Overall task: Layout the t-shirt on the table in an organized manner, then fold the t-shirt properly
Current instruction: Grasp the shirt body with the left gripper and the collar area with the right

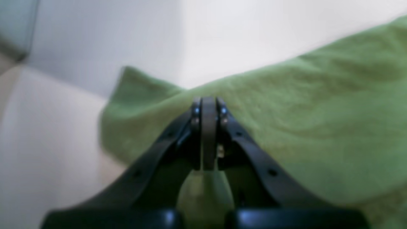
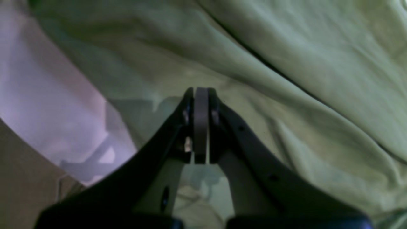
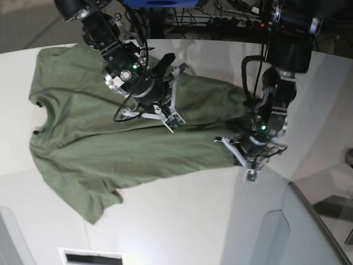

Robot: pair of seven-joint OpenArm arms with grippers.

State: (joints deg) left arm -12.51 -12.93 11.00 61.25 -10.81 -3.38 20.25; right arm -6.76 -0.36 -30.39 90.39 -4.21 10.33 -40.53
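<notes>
White tabletop [image 3: 182,221]: fills most of the base view, its curved far edge running along the top and a grey translucent panel [image 3: 309,232] at the near right corner.

Olive-green t-shirt [image 3: 110,138]: spread nearly flat across the tabletop, collar toward the left side of the base view, 1 sleeve at the far left corner and the other nearer the viewer; the hem end reaches right, where the cloth is creased and bunched.

2 arms: both reach down over the hem half of the t-shirt.

Right hand [image 3: 172,122]: hangs over the middle of the cloth, tips pointing down at it. In the right wrist view [image 2: 201,95] its jaws are clenched together with wrinkled green fabric all around and beneath; whether any cloth is pinched cannot be told.

Left hand [image 3: 251,175]: sits at the right-hand hem corner, at the cloth's edge. In the left wrist view [image 1: 209,105] its jaws are likewise clenched, the t-shirt [image 1: 302,121] lying right against the tips, bare tabletop [image 1: 47,143] to one side; a pinch of cloth cannot be confirmed.
</notes>
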